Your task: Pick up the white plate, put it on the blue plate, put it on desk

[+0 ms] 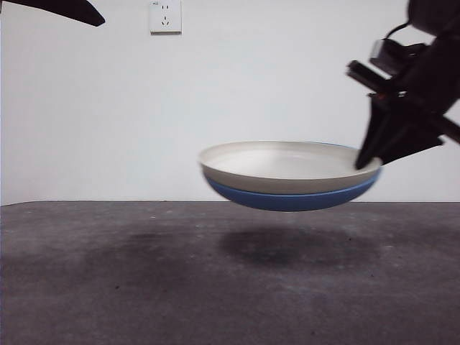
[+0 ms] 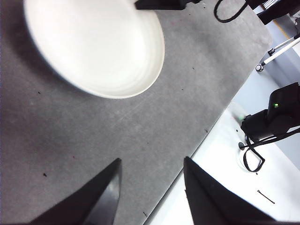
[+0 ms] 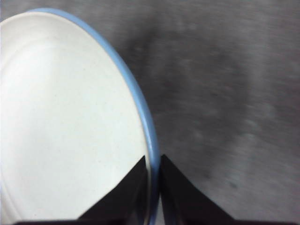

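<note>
The white plate (image 1: 284, 164) lies nested in the blue plate (image 1: 291, 199), and the stack hangs in the air above the desk (image 1: 144, 280), with its shadow below. My right gripper (image 1: 370, 162) is shut on the stack's right rim; the right wrist view shows its jaws pinching the rims of the white plate (image 3: 65, 122) and the blue plate (image 3: 143, 110). My left gripper (image 2: 150, 180) is open and empty above the desk (image 2: 93, 140), apart from the white plate (image 2: 93, 44). In the front view the left arm shows only as a black tip (image 1: 65, 8) at the top left.
A wall socket (image 1: 165, 16) is on the white wall behind. The left wrist view shows the desk's edge (image 2: 206, 133), with a white surface, black gear (image 2: 274, 117) and cables beyond it.
</note>
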Action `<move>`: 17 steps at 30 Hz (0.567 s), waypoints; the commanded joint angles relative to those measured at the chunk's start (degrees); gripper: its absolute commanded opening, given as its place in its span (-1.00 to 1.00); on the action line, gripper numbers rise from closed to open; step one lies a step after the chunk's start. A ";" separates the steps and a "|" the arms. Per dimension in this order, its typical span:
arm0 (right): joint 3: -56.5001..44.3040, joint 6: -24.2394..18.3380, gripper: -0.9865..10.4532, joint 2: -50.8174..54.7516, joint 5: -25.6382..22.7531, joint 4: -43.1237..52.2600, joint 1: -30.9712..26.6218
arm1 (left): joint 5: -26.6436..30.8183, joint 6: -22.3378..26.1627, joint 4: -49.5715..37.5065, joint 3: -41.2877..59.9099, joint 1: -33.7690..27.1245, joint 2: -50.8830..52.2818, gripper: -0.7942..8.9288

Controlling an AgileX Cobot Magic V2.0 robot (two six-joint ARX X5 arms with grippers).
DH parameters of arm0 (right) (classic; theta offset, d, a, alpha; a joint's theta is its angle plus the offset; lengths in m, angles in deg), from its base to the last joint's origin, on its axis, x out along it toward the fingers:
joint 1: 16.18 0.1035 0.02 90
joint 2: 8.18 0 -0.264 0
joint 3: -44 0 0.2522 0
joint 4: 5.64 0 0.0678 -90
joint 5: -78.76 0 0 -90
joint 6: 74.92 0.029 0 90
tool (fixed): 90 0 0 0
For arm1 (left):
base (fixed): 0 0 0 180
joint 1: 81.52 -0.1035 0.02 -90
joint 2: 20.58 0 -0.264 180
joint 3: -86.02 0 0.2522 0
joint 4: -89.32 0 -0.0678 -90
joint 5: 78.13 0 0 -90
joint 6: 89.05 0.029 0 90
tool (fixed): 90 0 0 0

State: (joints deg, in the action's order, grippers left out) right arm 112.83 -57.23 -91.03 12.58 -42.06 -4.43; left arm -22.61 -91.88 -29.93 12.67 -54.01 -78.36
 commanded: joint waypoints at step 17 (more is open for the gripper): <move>4.83 9.97 -0.82 -16.70 -0.09 9.70 6.95 | -0.31 0.72 -0.24 -0.39 0.26 -0.37 -0.39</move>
State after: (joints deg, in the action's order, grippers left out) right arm 116.04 -48.48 -106.75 12.31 -33.42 2.19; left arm -22.61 -91.88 -29.93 12.67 -54.01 -78.36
